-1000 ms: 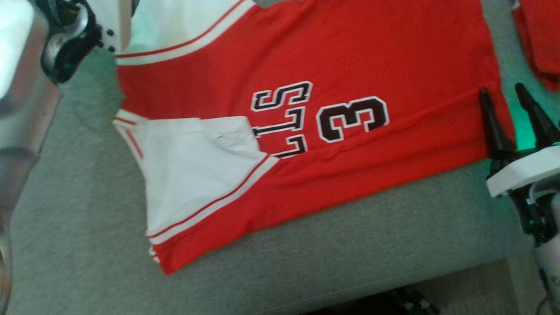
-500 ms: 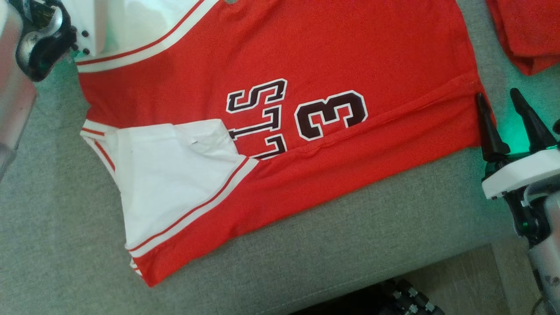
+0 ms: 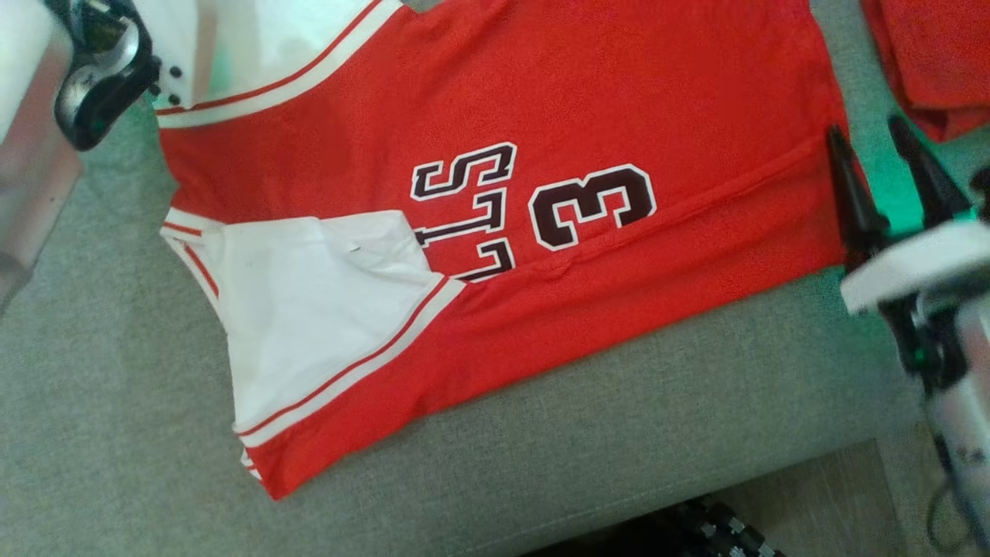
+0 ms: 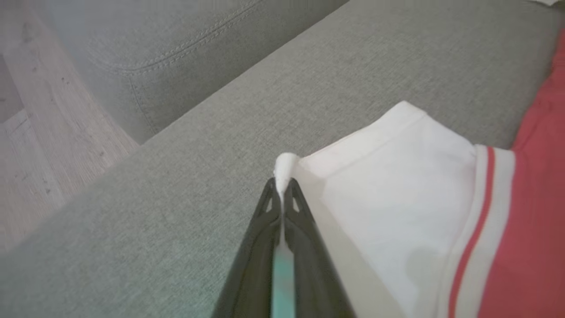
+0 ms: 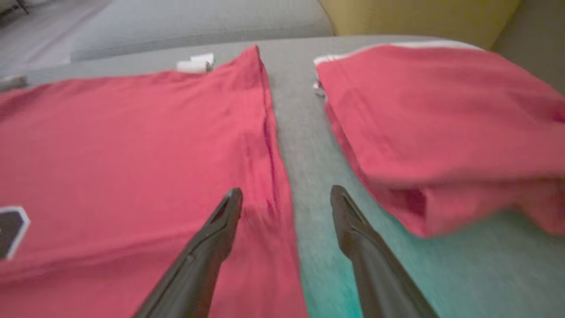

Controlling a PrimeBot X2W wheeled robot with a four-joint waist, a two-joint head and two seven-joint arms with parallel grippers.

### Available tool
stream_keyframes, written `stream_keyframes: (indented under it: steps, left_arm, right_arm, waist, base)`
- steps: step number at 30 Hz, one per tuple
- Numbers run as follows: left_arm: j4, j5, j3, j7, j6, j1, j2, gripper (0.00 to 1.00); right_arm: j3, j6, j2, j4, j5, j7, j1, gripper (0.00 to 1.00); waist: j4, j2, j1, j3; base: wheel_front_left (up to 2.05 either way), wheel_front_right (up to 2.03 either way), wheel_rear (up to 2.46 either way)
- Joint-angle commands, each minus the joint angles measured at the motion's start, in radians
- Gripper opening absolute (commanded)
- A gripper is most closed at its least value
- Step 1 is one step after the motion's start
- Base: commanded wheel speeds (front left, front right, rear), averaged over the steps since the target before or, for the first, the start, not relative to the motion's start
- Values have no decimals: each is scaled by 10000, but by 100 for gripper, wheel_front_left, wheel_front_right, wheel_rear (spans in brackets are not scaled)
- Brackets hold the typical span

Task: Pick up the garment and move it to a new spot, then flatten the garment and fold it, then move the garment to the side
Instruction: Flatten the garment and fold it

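The jersey (image 3: 588,85) lies spread on the sofa (image 3: 619,433). The left end effector (image 4: 280,184) pinches its white sleeve corner at ten o'clock. The right end effector (image 3: 865,128), fingers apart, straddles the hem at three o'clock. That thin pinch may slip if the arm pulls on it.

The head camera has swung, so the garment (image 3: 619,93) sits further left in the head view than a second ago and slightly right of half a second ago; this is a shift of the view, not of the cloth. Against the garment, the right gripper (image 3: 865,125) has moved. A second ago its nearer finger lay over the red cloth inside the hem; it then drew out to the hem's edge. Now both fingers have pushed forward along the hem — tips level with the end of the crease (image 3: 735,189) — and its white body has blurred.
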Motion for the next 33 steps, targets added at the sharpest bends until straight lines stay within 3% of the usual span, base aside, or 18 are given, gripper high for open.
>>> stream_keyframes:
  steps: [1, 9, 20, 21, 22, 23, 24, 25, 33]
  left_arm:
    - [-332, -47, 197, -177, 16, -781, 425, 0]
    - [-398, -270, -376, -734, 16, -1422, 220, 0]
    - [-203, -606, -1076, -1154, 16, -1931, -2, 0]
    - [-178, -648, -1141, -1188, 16, -1971, -13, 0]
    - [-154, -691, -1204, -1220, 16, -2012, -19, 0]
    - [-129, -738, -1261, -1251, 16, -2051, -24, 0]
    - [-74, -824, -1375, -1306, 16, -2123, -29, 0]
    - [-44, -865, -1432, -1329, 16, -2154, -29, 0]
    - [103, -956, -1881, -1903, 16, -2469, 34, 0]
  right_arm:
    - [259, 65, -280, -341, 196, 164, -532, 100]
    - [1465, 65, -578, 1329, 850, 1869, -3749, 100]
    - [2686, 65, -442, 4103, 860, 1786, -6295, 99]
    - [2793, 65, -422, 4281, 899, 1711, -6424, 88]
    - [2890, 65, -396, 4440, 965, 1640, -6531, 59]
    - [2988, 65, -365, 4581, 1027, 1576, -6618, 44]
    - [3184, 65, -332, 4816, 1162, 1462, -6765, 12]
    - [3278, 65, -321, 4923, 1243, 1427, -6827, 0]
    - [3870, 65, -430, 5490, 1714, 567, -7345, 0]
  waist:
    - [45, 0, 1, -31]
    - [469, 0, 1, 209]
    - [916, 0, 1, 532]
    - [938, 0, 1, 547]
    - [955, 0, 1, 561]
    - [966, 0, 1, 575]
    - [977, 0, 1, 593]
    - [978, 0, 1, 596]
    - [964, 0, 1, 572]
  base:
    - [0, 0, 0]
    - [0, 0, 0]
    - [0, 0, 0]
    - [0, 0, 0]
    - [0, 0, 0]
    - [0, 0, 0]
    - [0, 0, 0]
    - [0, 0, 0]
    - [0, 0, 0]
